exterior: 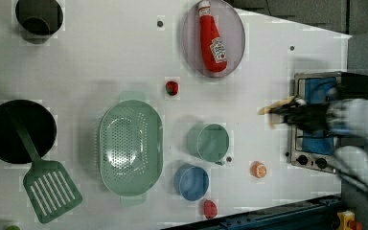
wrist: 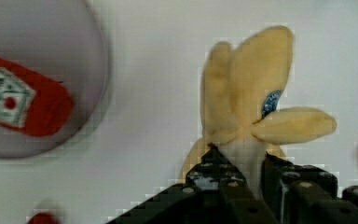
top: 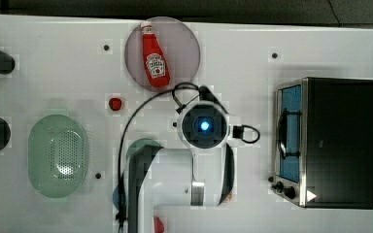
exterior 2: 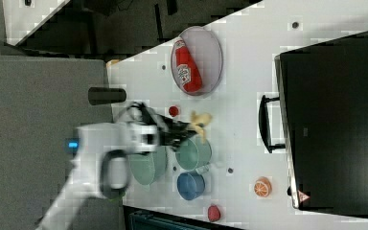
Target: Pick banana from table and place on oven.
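Gripper clamped on the banana. Held above the table, near the oven.

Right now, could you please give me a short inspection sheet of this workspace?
Surface: white table with small dark holes.
Job's things: banana, peeled-looking and pale yellow, held off the table; oven at the top view's right, door shut, black top bare.
Clutter: ketchup bottle lying on a round plate; green colander; green cup; blue cup; orange slice; small red fruits; black pan; green spatula.
Grippers: hand shut on the banana's peeled end.
Cables: black cable looping along the arm.
Surroundings: dark floor beyond the table edge.
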